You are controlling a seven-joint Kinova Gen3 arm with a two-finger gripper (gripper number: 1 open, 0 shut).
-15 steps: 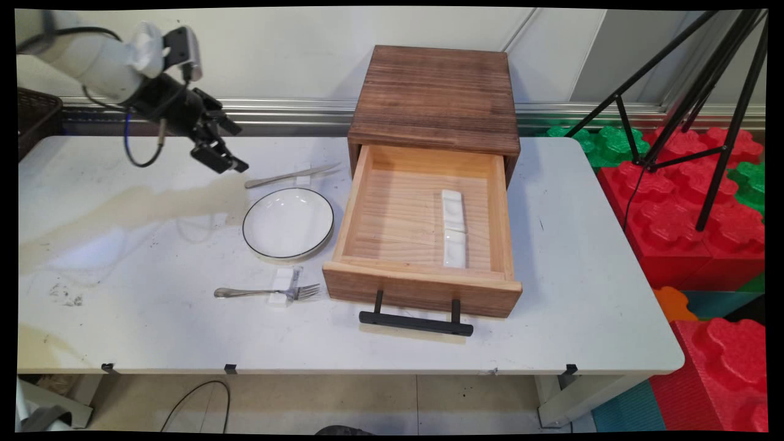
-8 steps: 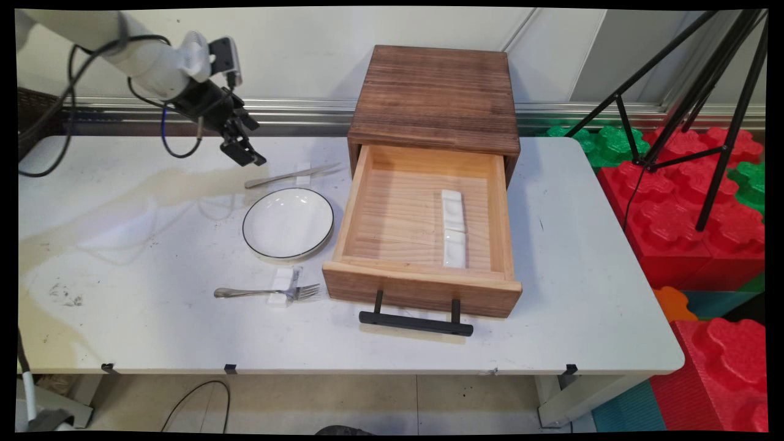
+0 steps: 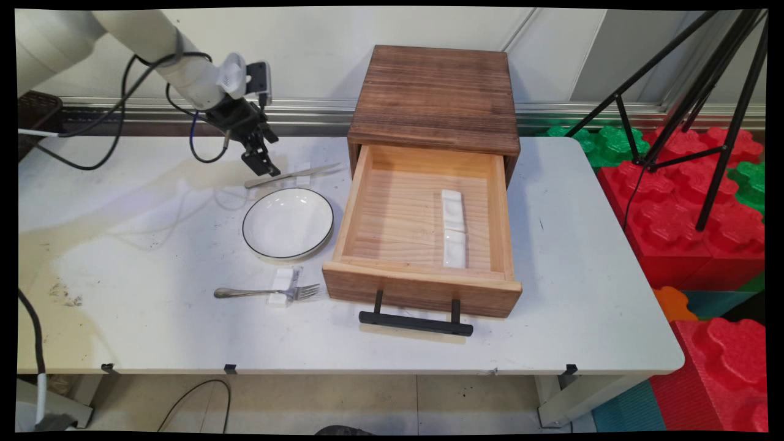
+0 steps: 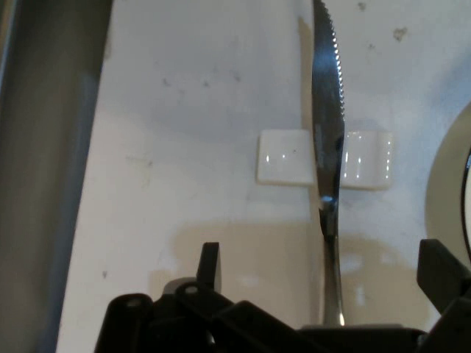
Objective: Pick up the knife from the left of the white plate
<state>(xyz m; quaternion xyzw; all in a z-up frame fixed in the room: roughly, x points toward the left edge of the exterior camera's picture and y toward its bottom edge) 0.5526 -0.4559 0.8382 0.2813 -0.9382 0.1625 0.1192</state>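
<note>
My black gripper (image 3: 264,164) hangs open just above the handle end of a steel knife (image 3: 291,175), at the table's back left. In the hand view the serrated knife (image 4: 327,147) runs up the picture between my two fingers (image 4: 210,266), with the gripper (image 4: 324,273) astride its handle and not touching it. The blade lies across a small white rest (image 4: 284,157), which also shows as the white rest (image 3: 302,173) in the main view. A white plate (image 3: 288,223) with a dark rim sits just in front of the knife.
A wooden box (image 3: 435,98) stands right of the knife with its drawer (image 3: 392,214) pulled out; two white rests (image 3: 453,228) lie inside it. A fork (image 3: 263,293) lies on another white rest (image 3: 282,286) near the front. A black tripod (image 3: 704,92) and foam blocks (image 3: 674,220) stand at the right.
The arm has swung right and down from the back left corner, bringing the gripper over the knife's handle. Nothing on the table has moved.
</note>
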